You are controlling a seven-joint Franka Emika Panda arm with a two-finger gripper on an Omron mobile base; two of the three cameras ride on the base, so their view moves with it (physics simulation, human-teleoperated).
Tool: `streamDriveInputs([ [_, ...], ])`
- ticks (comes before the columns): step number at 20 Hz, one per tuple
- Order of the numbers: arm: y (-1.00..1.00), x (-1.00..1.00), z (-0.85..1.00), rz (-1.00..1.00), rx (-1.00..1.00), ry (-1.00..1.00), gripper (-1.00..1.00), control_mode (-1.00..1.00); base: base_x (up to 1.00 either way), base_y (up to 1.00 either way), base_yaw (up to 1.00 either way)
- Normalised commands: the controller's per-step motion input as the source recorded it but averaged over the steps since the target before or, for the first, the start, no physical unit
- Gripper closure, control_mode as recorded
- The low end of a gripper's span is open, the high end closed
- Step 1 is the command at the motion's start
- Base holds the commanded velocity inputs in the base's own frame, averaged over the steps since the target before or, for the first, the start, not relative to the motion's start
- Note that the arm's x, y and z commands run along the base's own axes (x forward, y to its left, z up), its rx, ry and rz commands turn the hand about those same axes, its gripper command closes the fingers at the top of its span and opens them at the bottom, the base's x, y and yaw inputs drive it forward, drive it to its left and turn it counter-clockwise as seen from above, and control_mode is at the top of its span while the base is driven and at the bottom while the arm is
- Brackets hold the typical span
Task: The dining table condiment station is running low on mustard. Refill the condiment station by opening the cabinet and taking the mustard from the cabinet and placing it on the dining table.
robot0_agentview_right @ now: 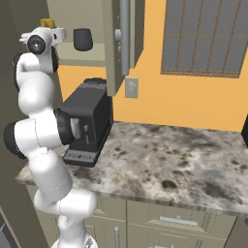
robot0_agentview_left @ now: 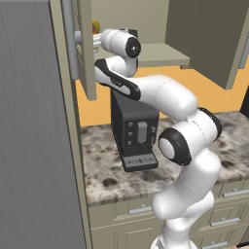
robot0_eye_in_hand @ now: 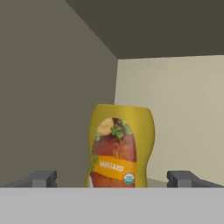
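Small yellow plastic mustard squeeze bottle (robot0_eye_in_hand: pixel 121 146) looks light, squashy, slick; jaws spread wide, best pinching its broad labelled middle gently.

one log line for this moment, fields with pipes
phase: reach into cabinet | doors: open | gripper: open, straddling mustard | mustard: upright on shelf, not grasped | below: coffee machine

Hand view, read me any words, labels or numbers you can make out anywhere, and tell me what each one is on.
"MUSTARD": on the orange band of the mustard bottle's label, inside the cabinet.
Small round green seal below it: lettering too blurred to read.
Coffee machine front panel: markings too small to read.
Nothing else carries text.
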Motion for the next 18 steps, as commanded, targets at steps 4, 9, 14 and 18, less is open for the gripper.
streamDriveInputs([
  [4, 0.00, 0.22, 0.00, 0.00, 0.00, 0.05, -1.00, -1.00, 0.00, 0.00, 0.00],
  [9, 0.02, 0.22, 0.00, 0.00, 0.00, 0.04, -1.00, -1.00, 0.00, 0.00, 0.00],
  [14, 0.12, 0.14, 0.00, 0.00, 0.00, 0.03, -1.00, -1.00, 0.00, 0.00, 0.00],
  [18, 0.14, 0.10, 0.00, 0.00, 0.00, 0.02, -1.00, -1.00, 0.00, 0.00, 0.00],
])
